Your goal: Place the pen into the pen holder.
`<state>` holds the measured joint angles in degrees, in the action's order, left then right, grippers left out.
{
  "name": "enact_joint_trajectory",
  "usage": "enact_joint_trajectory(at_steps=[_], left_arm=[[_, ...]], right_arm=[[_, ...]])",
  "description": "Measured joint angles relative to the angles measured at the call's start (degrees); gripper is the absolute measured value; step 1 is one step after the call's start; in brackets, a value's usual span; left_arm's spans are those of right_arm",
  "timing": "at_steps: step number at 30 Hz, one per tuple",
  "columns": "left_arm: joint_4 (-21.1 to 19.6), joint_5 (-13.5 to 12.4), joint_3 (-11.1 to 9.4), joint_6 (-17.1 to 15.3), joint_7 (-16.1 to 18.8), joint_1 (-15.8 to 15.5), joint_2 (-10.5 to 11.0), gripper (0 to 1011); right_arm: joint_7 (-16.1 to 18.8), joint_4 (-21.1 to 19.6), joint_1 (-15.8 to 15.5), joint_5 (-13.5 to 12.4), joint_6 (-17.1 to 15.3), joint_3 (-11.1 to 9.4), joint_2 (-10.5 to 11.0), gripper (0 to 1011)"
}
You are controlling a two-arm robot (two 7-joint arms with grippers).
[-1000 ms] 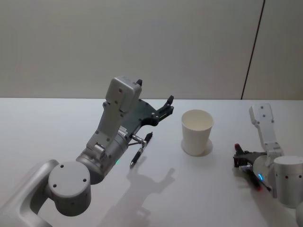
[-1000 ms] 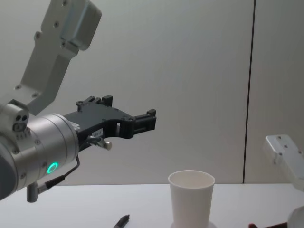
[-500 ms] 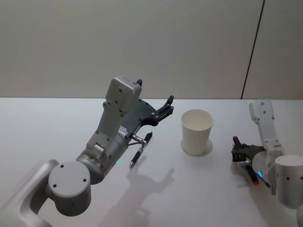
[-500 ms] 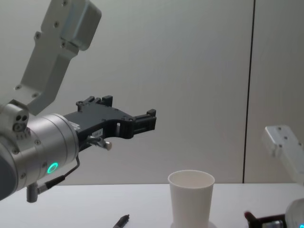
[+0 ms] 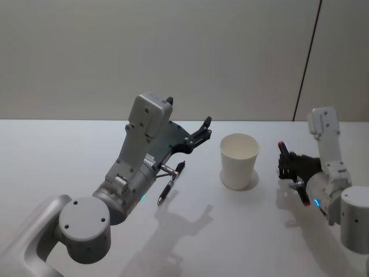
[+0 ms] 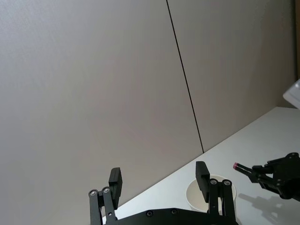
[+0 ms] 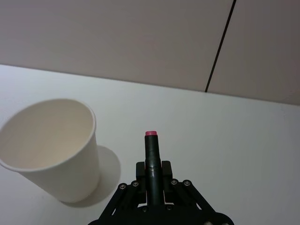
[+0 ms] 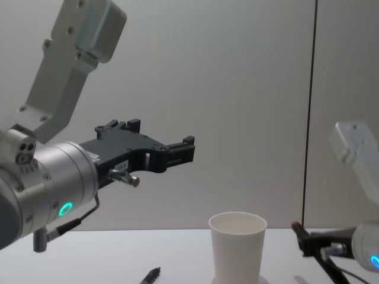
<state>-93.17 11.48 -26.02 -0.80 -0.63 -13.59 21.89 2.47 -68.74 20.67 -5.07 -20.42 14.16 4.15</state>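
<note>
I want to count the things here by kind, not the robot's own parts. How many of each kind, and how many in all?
Pens: 2 (a dark pen lying on the table; a red-tipped pen clamped in the right gripper beside the cup)
Paper cups: 1 (the white pen holder, upright)
Total: 3
The left gripper is open, raised over the table.

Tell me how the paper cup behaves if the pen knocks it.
The pen holder looks empty and thin-walled, so it is probably light and would slide or tip if the red-tipped pen in the right gripper knocks it sideways. Its base is narrower than its mouth, which likely makes tipping easier. Its paper wall would probably dent under a squeeze.
</note>
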Motion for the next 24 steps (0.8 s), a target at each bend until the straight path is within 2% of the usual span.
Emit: enact_joint_trajectory(at_steps=[11,24], left_arm=[[0.0,0.0,0.0,0.0,0.0,0.0,0.0,1000],[0.0,0.0,0.0,0.0,0.0,0.0,0.0,1000]], right_arm=[[3.1,-2.2,-0.5,0.2,8.9,0.1,0.2,185],[7.4,-1.8,0.9,0.7,20.2,0.4,-0.2,185]])
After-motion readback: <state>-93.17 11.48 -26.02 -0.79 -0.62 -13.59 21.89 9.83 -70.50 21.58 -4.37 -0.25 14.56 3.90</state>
